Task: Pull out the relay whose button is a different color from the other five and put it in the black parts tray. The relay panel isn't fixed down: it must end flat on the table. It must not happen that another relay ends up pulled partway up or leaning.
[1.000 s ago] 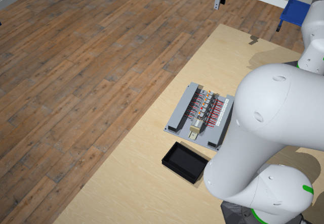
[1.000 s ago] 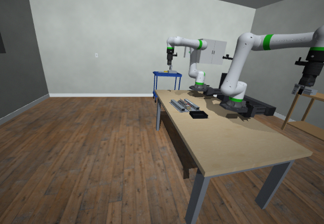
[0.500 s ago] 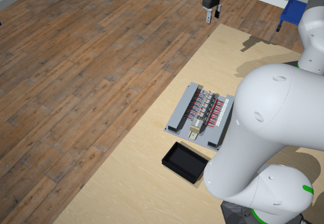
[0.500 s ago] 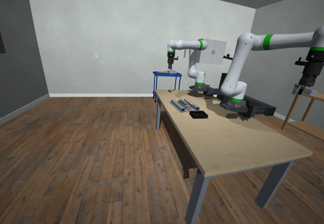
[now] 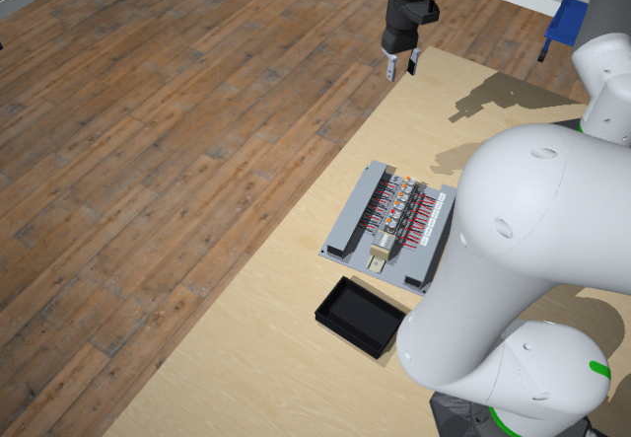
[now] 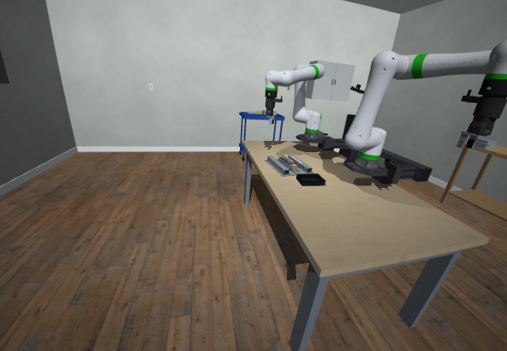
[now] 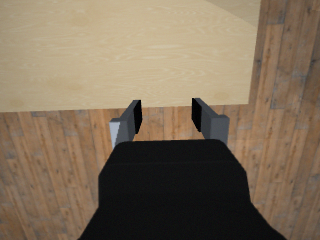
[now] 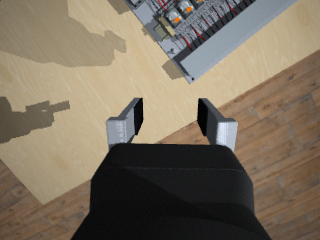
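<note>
The red-button relay (image 5: 392, 212) is seated in the panel (image 5: 397, 269) (image 6: 278, 165) (image 8: 235, 46), second from the black tray (image 5: 349, 331) (image 6: 311, 183) end. Probably light but snug, its hard sides should be held. Left gripper (image 6: 474, 144) (image 7: 166, 115) and right gripper (image 5: 401, 75) (image 6: 271, 121) (image 8: 170, 109) are spread, empty.

- The flat grey metal relay panel (image 5: 397, 270) (image 6: 291, 173) (image 8: 171, 51) sits on the pale wooden table (image 5: 229, 330) (image 6: 368, 216) (image 7: 125, 50) (image 8: 90, 150).
- The black box-shaped parts tray (image 5: 362, 315) (image 6: 310, 181) is just beside one panel end.
- On the panel, six small round-topped relays with orange or red buttons (image 5: 399, 195) (image 8: 186, 7) sit between two long grey ducts (image 5: 356, 208) (image 6: 278, 164) (image 8: 235, 42).
- Past the panel's other end is the blue cart (image 5: 566, 31) (image 6: 261, 116).
</note>
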Motion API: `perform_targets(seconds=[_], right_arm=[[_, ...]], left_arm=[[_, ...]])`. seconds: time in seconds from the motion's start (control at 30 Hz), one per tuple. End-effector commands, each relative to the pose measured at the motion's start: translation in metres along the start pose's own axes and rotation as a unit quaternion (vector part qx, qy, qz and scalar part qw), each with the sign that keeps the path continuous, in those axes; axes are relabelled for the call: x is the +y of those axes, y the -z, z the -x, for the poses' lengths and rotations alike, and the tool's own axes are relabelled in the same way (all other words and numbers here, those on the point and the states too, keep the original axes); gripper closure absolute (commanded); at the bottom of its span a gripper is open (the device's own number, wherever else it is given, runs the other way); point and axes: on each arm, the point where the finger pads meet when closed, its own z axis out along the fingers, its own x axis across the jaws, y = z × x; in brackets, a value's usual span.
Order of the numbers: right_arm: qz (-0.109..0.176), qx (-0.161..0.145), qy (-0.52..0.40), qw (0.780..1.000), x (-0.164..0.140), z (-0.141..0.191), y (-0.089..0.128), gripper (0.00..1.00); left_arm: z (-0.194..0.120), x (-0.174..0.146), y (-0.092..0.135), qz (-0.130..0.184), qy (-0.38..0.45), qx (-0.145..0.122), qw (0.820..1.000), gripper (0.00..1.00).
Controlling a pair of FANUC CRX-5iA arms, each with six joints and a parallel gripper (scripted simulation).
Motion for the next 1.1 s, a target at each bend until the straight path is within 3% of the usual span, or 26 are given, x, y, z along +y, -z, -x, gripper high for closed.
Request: perform_targets(seconds=[0.0,0.33,0.73,1.07], right_arm=[[0.003,0.001,-0.047,0.999,-0.018,-0.018,-0.019,0.02],[0.003,0.001,-0.140,0.990,-0.058,-0.047,-0.058,0.02],[0.003,0.002,-0.266,0.964,-0.115,-0.075,-0.110,0.02],[0.003,0.002,-0.332,0.943,-0.146,-0.085,-0.137,0.02]], left_arm=[[0.000,0.000,0.001,0.001,0.000,0.000,1.000,0.00],[0.000,0.000,0.001,0.001,0.000,0.000,1.000,0.00],[0.000,0.000,0.001,0.001,0.000,0.000,1.000,0.00],[0.000,0.000,0.001,0.001,0.000,0.000,1.000,0.00]])
